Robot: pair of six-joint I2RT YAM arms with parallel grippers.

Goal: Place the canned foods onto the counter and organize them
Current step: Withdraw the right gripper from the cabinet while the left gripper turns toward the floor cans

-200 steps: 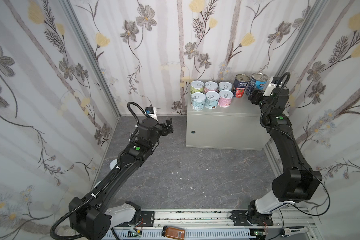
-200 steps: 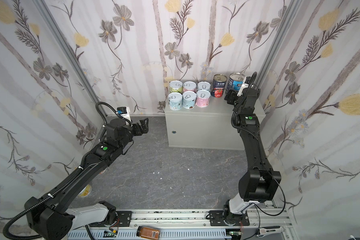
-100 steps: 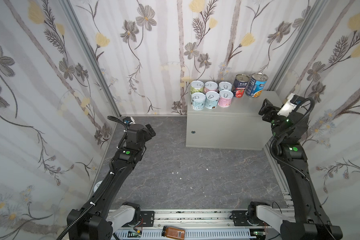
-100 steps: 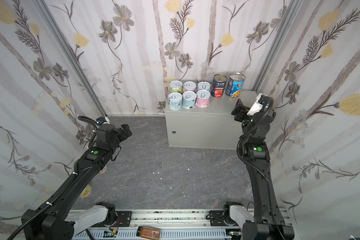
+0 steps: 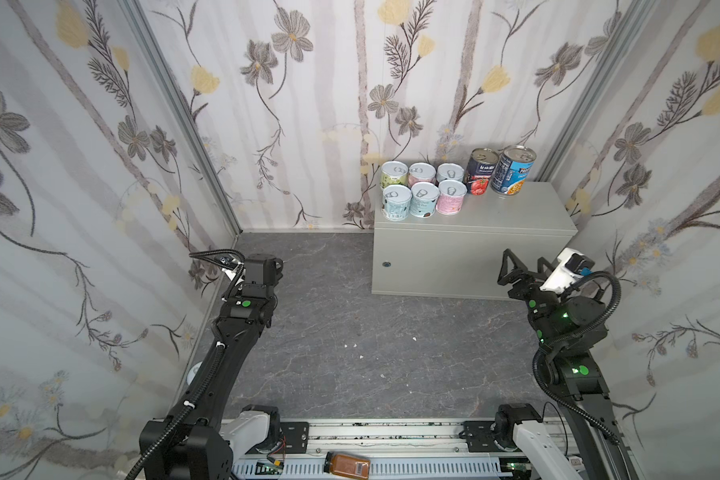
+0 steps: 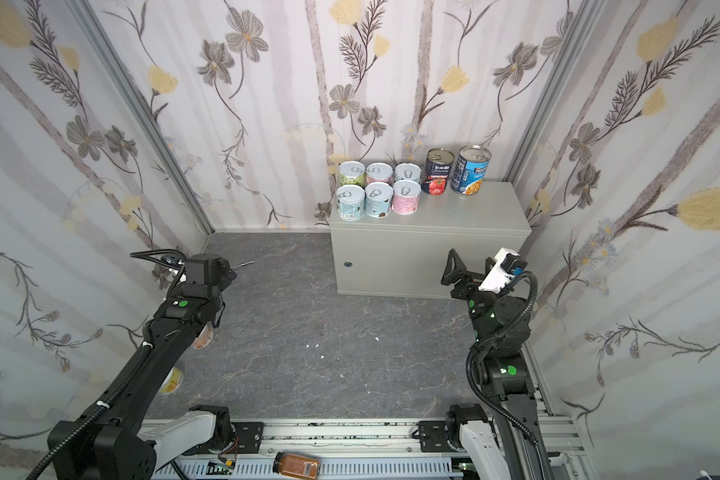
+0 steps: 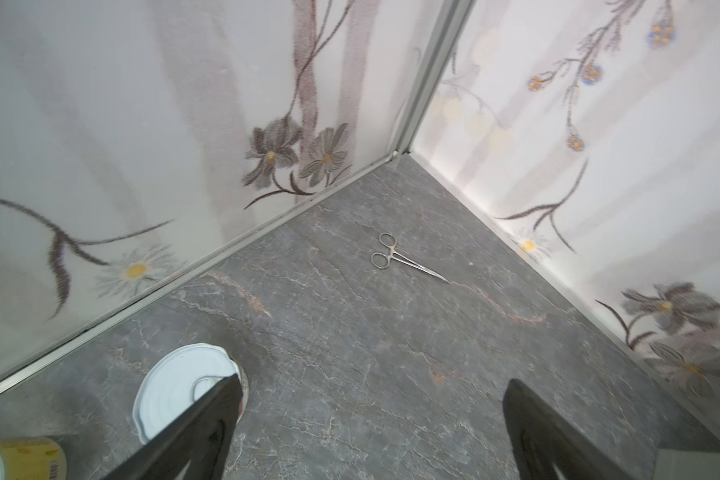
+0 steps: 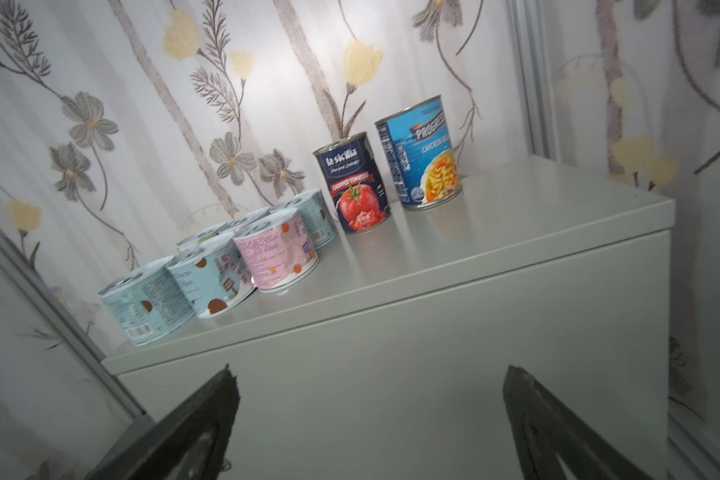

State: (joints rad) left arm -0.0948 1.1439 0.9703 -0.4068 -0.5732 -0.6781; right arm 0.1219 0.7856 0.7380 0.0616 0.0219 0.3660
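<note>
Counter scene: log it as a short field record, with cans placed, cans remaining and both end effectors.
counter: six short cans in two rows of three, plus tomato can and blue can, all upright
floor: two short cans at its left edge, beneath the left arm
left end effector: open, empty, above the floor near them
right end effector: open, empty, facing the counter, not touching
other: forceps on floor; amber jar lying on base rail
</note>
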